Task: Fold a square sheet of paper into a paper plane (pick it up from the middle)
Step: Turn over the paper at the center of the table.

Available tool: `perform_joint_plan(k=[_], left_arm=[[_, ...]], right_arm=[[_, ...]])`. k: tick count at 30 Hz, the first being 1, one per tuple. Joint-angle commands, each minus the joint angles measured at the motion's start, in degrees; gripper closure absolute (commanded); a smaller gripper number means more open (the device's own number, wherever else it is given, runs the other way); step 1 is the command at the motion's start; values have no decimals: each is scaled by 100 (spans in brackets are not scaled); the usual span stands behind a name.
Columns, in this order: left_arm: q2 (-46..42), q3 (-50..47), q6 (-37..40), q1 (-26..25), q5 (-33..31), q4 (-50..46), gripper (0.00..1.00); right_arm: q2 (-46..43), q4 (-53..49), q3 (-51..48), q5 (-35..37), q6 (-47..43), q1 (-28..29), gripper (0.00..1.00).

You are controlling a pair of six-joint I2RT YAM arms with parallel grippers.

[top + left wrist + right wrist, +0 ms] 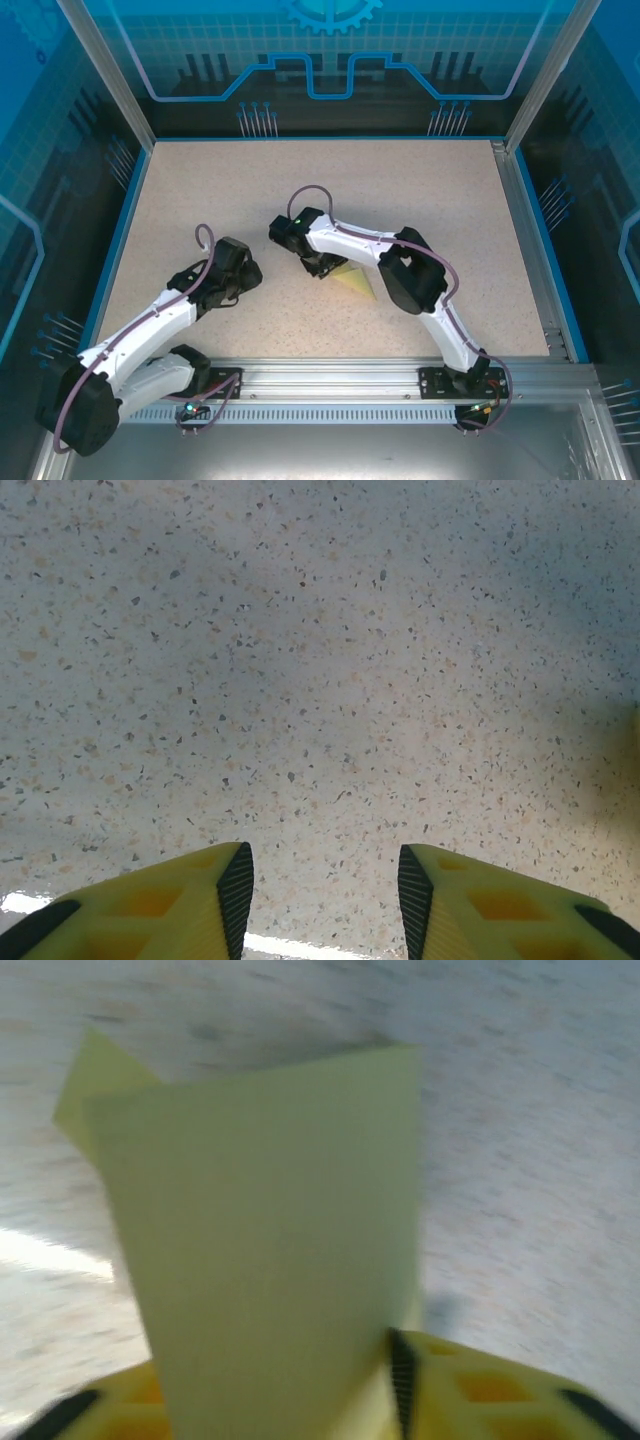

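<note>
The folded yellow sheet of paper (357, 281) lies on the table near the middle, partly under my right arm. In the right wrist view the paper (260, 1230) stands up between the jaws as a broad flap with a folded corner at the upper left. My right gripper (270, 1385) has its jaws apart; the paper leans against the right finger (402, 1380) and hides the left one. That view is blurred. My left gripper (320, 870) is open over bare table with nothing between its fingers, and it sits to the left of the paper (248, 276).
The speckled beige table (420, 190) has a blue rim and dark blue patterned walls around it. A metal rail (350, 375) with both arm bases runs along the near edge. The right arm's elbow (412, 272) hangs just right of the paper.
</note>
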Motion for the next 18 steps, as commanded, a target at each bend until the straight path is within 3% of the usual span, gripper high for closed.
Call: perform_joint_plan(k=[1,3,6,9,11,12,14,15,18], left_arm=[[96,137,-20,57,42,-91,54],[106,183,-36,62,36,-107,54],[93,188,-55,59,135,-62,54],[190,181,61,55,528,152,52],[336,198,135,58,826,307,52],[431,228,153,56,949,355,52],[615,270,182,54,1164,474,52],[718,307,184,57,1249,496,52],[965,394,193,59,1385,552,52]], right_arm=[[-911,1117,-530,-1566,-192,-88,41],[-1426,1641,-984,-2262,-187,-275,39],[-2353,2451,-2018,-2760,-40,-655,37],[-3110,3699,-3262,-3895,-13,-1283,48],[-3201,4213,-3764,-4700,-8,-1726,68],[-3173,4348,-3922,-4930,-39,-1881,71],[-2996,4353,-3951,-5216,-278,-2084,64],[-2883,4175,-3853,-5111,-407,-2127,57],[-2585,3881,-3624,-4687,-725,-2183,51]])
